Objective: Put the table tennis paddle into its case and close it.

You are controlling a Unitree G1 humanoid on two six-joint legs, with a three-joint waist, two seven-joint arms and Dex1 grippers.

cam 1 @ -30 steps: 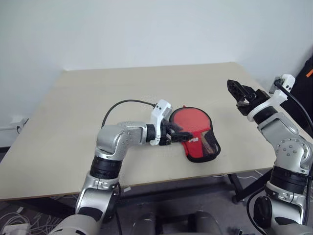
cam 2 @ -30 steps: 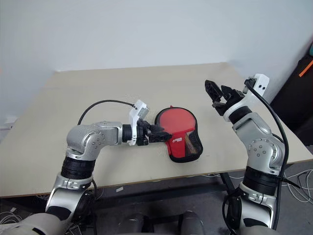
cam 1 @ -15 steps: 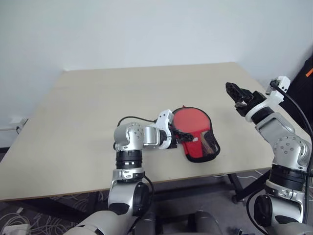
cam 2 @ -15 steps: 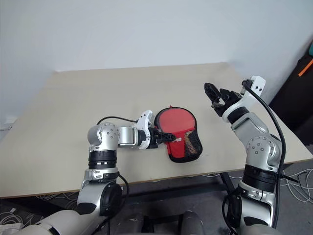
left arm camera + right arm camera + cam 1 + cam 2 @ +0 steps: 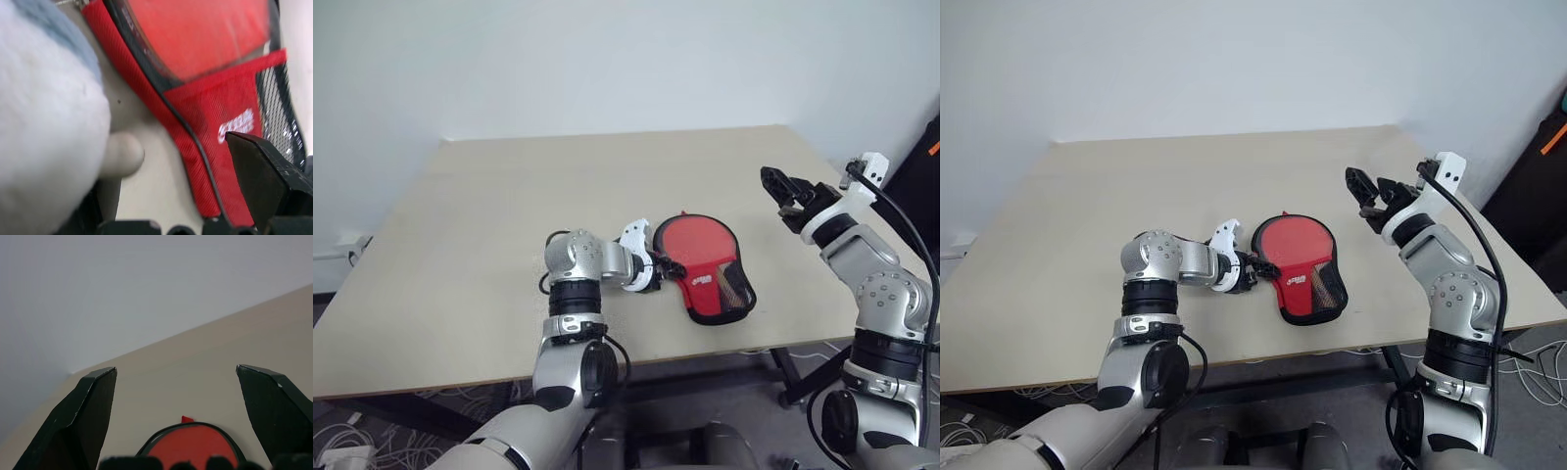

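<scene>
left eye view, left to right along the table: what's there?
left gripper → case, lying flat on the table → right gripper, raised and open.

Wall (image 5: pixel 607 59): plain, pale grey-white, unmarked, rising behind the far edge of the table.
Table (image 5: pixel 460 245): light beige top, matte, square-cornered; dark frame and legs (image 5: pixel 783 377) under the near edge.
Floor (image 5: pixel 352 441): grey, with loose white cables (image 5: pixel 337 452) below the near left corner of the table.
Right side: dark object with an orange mark (image 5: pixel 930 147) past the far right corner of the table.
Light: even, soft, without hard shadows on the tabletop.
</scene>
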